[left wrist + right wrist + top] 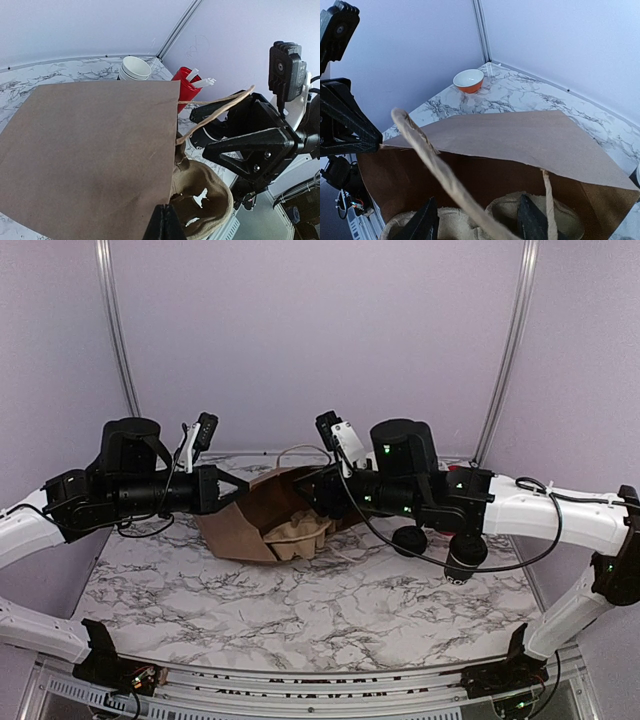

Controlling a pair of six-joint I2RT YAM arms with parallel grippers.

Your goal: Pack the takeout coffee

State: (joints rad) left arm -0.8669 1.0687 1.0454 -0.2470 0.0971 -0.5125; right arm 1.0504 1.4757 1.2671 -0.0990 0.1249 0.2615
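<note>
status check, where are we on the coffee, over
Left hand shut on bag edge. Right hand open in bag mouth over pulp carrier. Black cup and lid on table, unpacked. Twine handle crosses right hand.

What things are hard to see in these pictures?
- Top view: the coffee cup and its lid sit partly under the right arm; the print is too small.
- Left wrist view: the paper bag hides the lower parts of the white cups and red tub.
- Right wrist view: the bottom edge cuts off the cup carrier.
</note>
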